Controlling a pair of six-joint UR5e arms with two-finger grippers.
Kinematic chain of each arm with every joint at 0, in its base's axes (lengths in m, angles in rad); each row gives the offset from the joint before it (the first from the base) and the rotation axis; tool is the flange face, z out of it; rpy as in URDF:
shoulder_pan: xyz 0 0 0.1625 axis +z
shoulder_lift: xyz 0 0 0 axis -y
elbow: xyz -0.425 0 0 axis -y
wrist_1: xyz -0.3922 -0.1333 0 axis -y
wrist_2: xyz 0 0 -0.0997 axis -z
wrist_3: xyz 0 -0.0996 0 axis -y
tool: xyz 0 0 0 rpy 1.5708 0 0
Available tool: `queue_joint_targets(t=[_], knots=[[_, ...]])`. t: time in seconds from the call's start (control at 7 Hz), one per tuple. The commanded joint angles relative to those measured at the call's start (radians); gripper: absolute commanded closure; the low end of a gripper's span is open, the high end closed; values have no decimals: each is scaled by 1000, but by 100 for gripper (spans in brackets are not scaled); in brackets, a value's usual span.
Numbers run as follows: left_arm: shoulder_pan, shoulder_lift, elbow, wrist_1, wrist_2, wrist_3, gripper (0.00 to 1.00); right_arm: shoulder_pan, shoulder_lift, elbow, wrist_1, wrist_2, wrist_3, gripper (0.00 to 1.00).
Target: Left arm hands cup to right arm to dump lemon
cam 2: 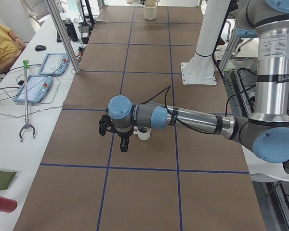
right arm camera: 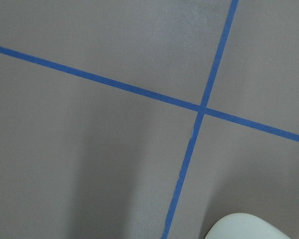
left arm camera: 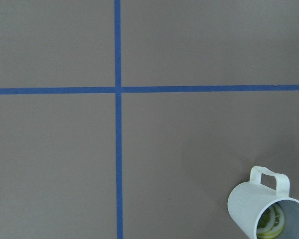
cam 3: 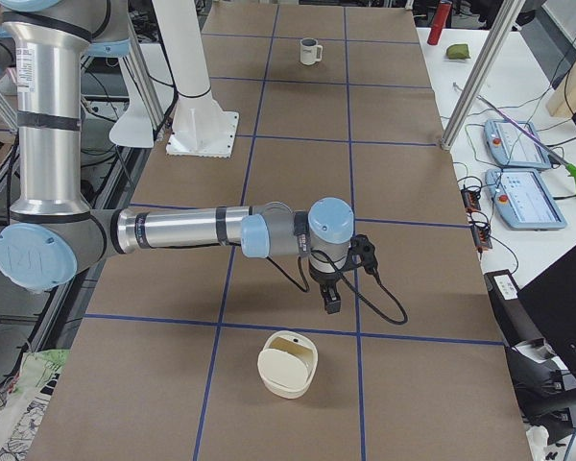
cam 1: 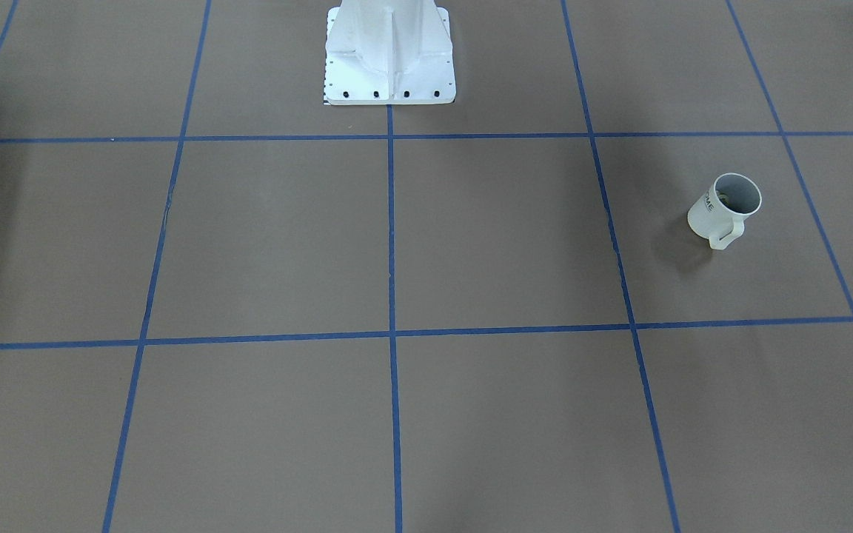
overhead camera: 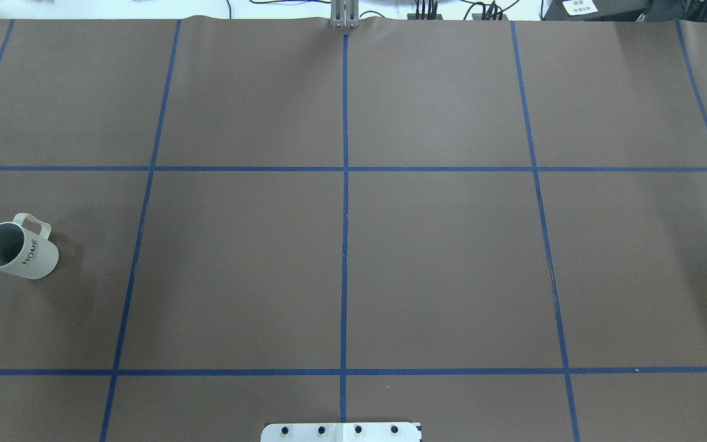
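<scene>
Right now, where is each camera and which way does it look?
Front-facing: across the table, facing the robot's base.
Overhead: behind the robot, looking down; base edge shows.
Left side: table's end, along it; left arm shows.
Right side: opposite end; right arm shows.
Left wrist: down at cup, lemon; no body.
Right wrist: down at tape; no body.
Shared: front-facing and overhead both show the cup.

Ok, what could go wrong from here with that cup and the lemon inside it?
The lemon slices lie loose in the open cup; any tilt during the hand-over could spill them early. The handle juts sideways, so the left pincer, near the cup, might knock it. The right arm is far from the cup: a long carry.
</scene>
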Motion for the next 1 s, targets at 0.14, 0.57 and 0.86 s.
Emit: queue_joint_targets(t=[0.14, 0.57, 0.86], knots=[[200, 4, -5, -199, -35, -299, 0, 1, 0, -17, 72, 2, 3, 1], [389, 53, -6, -344, 146, -413, 0, 1, 6, -8, 76, 8, 4, 1], [443, 90, 13, -428, 168, -416, 1, 1, 1, -19, 76, 28, 3, 1]])
